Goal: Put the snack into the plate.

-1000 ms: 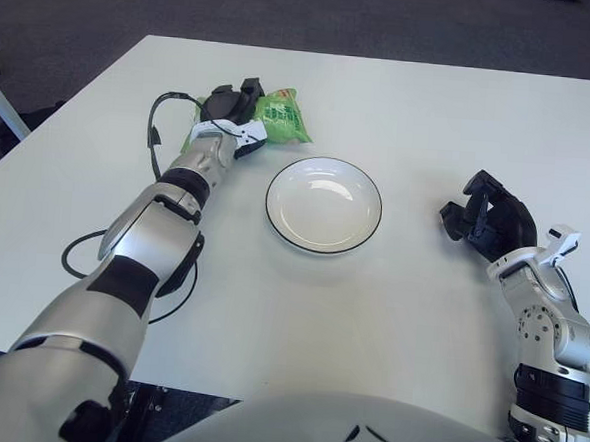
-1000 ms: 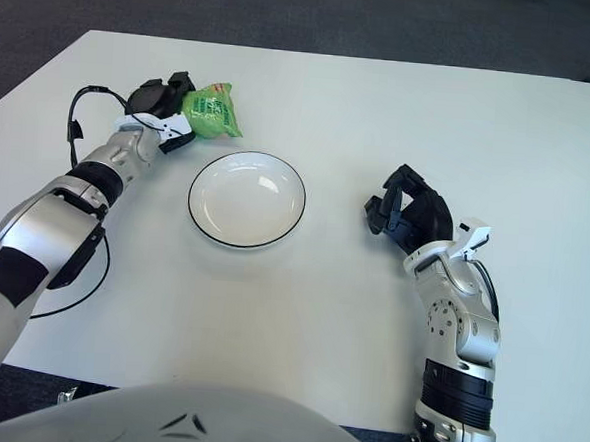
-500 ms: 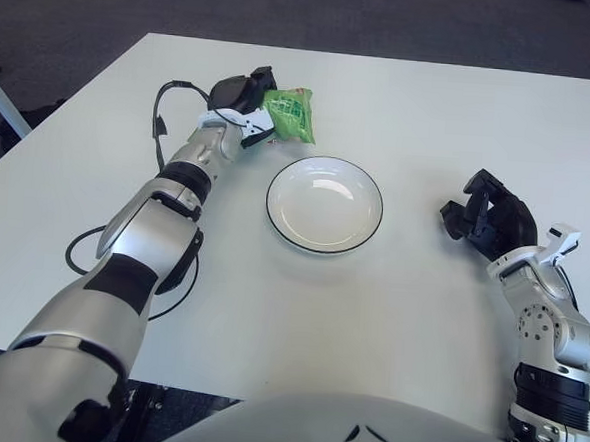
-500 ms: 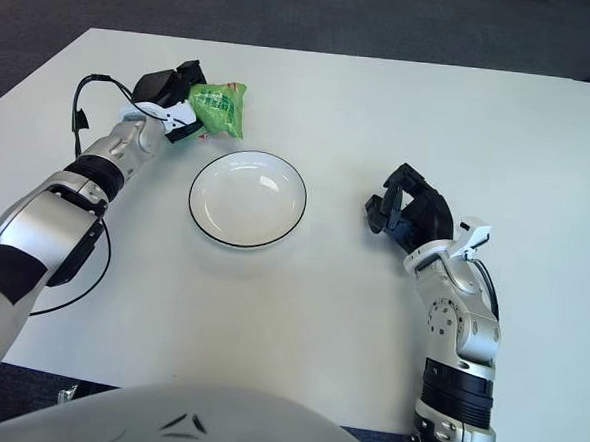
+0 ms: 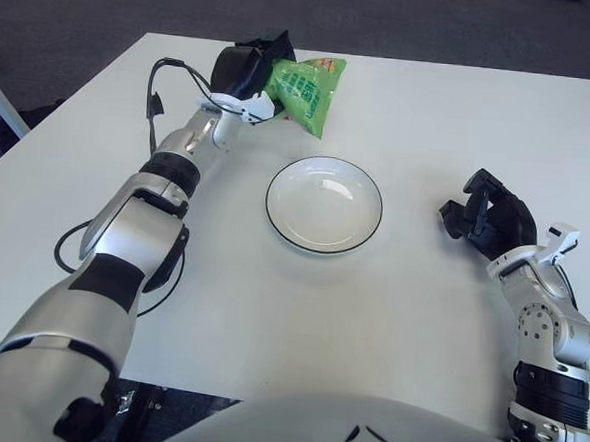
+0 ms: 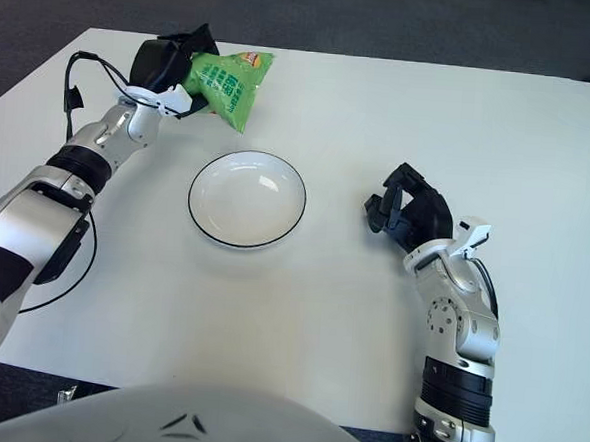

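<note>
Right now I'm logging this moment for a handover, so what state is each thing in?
snack bag: lifted off the table, hanging tilted, up and left of the plate.
plate: upright on the table, nothing in it.
left hand: raised, fingers shut on the bag.
right hand: right of the plate, fingers curled, holding nothing.

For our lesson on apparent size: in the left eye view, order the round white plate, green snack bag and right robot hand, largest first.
1. Round white plate
2. Right robot hand and green snack bag: look alike; the bag is lifted, so unsure.

Bare table (image 5: 411,128) lies between the raised snack (image 5: 308,90) and plate (image 5: 324,204).
</note>
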Motion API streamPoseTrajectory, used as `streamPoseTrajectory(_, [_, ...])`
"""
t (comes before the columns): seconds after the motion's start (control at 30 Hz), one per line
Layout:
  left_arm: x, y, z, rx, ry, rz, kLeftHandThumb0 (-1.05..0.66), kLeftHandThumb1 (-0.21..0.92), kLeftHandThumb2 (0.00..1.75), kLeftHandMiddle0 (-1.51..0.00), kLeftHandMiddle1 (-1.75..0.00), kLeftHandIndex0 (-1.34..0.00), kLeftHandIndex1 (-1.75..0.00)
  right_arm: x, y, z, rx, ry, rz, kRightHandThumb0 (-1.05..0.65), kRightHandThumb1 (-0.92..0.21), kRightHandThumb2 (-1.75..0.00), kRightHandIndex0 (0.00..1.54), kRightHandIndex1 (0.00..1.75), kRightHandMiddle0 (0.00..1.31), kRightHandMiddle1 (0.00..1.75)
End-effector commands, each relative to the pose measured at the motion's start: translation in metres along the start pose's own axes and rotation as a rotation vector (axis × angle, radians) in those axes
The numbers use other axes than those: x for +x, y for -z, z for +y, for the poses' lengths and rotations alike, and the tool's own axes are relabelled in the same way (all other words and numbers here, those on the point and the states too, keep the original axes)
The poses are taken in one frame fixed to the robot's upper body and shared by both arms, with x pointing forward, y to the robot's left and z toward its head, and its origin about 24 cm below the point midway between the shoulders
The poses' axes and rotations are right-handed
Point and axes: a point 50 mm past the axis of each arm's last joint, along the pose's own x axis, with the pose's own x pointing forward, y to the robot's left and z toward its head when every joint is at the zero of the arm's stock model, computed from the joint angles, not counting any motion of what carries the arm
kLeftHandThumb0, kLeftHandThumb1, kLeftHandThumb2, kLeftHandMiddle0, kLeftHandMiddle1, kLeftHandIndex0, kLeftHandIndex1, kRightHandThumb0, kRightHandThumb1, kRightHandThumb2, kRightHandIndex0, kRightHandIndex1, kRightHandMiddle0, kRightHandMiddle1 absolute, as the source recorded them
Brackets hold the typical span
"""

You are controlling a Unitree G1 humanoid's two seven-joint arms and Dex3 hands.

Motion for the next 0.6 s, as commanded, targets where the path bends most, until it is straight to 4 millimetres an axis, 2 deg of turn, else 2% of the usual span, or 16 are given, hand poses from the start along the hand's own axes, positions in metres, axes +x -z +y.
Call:
streamPoseTrajectory(0.0, [0.001, -0.008, 0.010, -0.040, -0.046, -0.073, 0.00, -0.08, 1.74, -0.91, -1.69, -0.68, -1.75, -0.007, 0.031, -0.011, 0.030, 0.063, 0.147, -0.50, -0.29, -1.36, 1.28, 1.75, 0.64, 1.75])
streamPoseTrajectory(0.33, [-0.010, -0.027, 0.014, -0.142, -0.029, -0.243, 0.00, -0.07, 1.74, -0.91, -1.70, -0.68, -1.75, -0.006, 0.031, -0.012, 0.027, 0.066, 0.145, -0.49, -0.29, -1.35, 1.28, 1.75, 0.64, 1.75])
streamPoseTrajectory(0.57, [-0.019, -0.039, 0.020, -0.154, 0.009, -0.361, 0.00, -0.04, 1.70, -0.90, -1.67, -0.65, -1.75, -0.006, 0.030, -0.012, 0.025, 0.065, 0.145, -0.50, -0.29, -1.35, 1.28, 1.75, 0.64, 1.75])
